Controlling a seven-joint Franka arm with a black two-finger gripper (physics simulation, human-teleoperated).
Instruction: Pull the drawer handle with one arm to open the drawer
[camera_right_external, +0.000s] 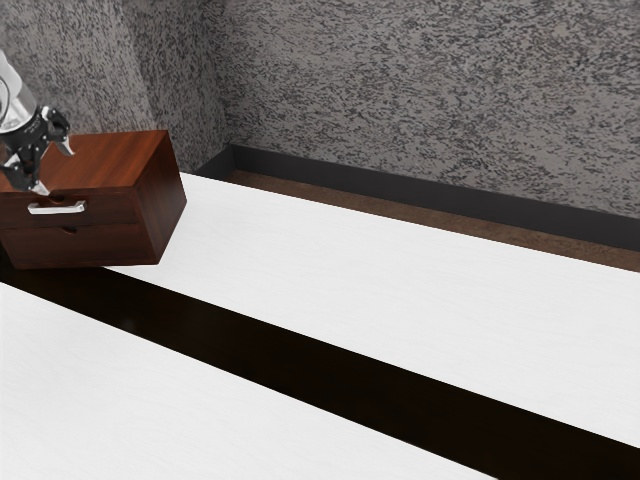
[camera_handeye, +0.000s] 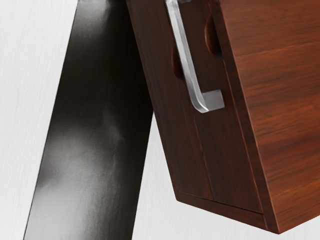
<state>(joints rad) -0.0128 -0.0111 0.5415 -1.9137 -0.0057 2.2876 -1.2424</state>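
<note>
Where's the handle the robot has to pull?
Find the white table, then the reddish-brown wooden box on it at the exterior view's left. On the box's front sits the handle: a thin bar, the only shiny silver thing against all that dark wood.

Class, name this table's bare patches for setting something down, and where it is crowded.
Free: white tabletop between cabinet and baseboard, and white band in front of the dark stripe. Crowded: exterior view's left edge, where the gripper hangs by the handle.

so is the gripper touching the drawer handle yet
Cannot tell. In the exterior view the gripper sits close above the drawer handle, the meeting point too small to read.
</note>
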